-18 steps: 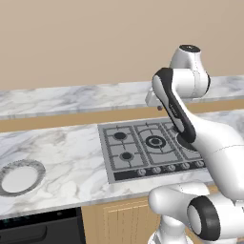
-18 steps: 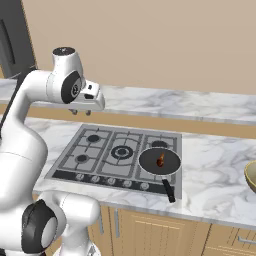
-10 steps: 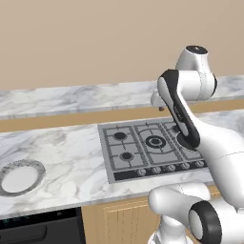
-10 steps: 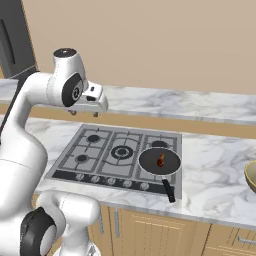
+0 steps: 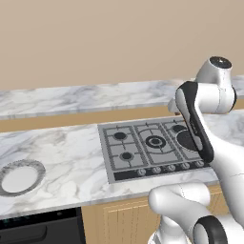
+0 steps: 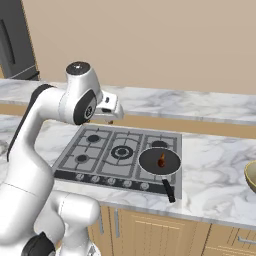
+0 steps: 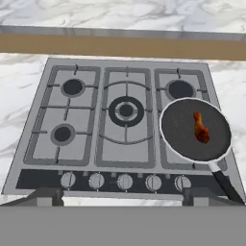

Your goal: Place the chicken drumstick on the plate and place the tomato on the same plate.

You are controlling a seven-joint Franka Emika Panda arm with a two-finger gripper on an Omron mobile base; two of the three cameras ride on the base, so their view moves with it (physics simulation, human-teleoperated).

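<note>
The chicken drumstick [image 7: 201,128], small and reddish-brown, lies in a black frying pan [image 7: 194,129] on the stove's front right burner; the right base view has the drumstick [image 6: 161,160] in the same pan [image 6: 160,161]. My gripper [image 7: 122,196] hovers high over the stove's front edge, left of the pan, open, with its fingertips [image 7: 45,196] far apart and nothing between them. From the right base view the gripper [image 6: 112,118] hangs above the back left of the stove. The plate [image 5: 19,177], white with a grey speckled rim, sits far left on the counter. The tomato is out of view.
A gas stove [image 5: 152,147] with a row of knobs along its front fills the middle of the marble counter [image 5: 66,152]. A raised marble ledge [image 5: 86,97] runs behind it. A tan bowl [image 6: 251,176] sits at the counter's far right. A dark fridge [image 6: 15,40] stands at far left.
The arm has swung to the right and slightly down, bringing the hand closer to the pan side of the stove. The drumstick, pan and plate have stayed put.
</note>
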